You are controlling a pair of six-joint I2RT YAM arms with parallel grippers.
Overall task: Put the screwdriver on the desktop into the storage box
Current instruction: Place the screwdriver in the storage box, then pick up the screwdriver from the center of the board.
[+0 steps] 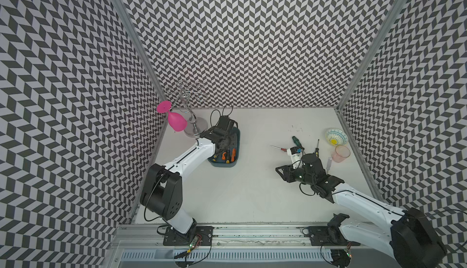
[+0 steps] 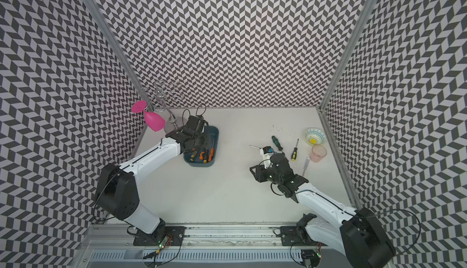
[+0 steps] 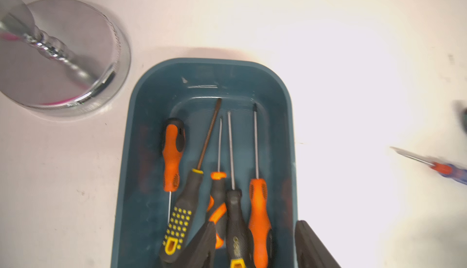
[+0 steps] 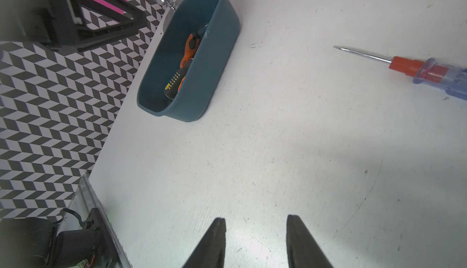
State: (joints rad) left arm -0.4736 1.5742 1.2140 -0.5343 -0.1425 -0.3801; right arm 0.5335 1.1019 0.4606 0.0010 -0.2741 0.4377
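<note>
Black wedge fingers (image 3: 199,244) of our left gripper (image 3: 255,223) stand partly apart over the storage box (image 3: 141,132), gripping nothing. Five screwdrivers (image 3: 173,153) lie loose on its smooth teal plastic floor. Our right gripper (image 4: 256,218) hovers over the matte white desktop (image 4: 278,140), jaws parted and empty. We judge that the red-collared screwdriver (image 4: 417,69) lying near it comes next. We should close across its clear blue plastic handle, not the thin, slick steel shaft, and lift it level.
</note>
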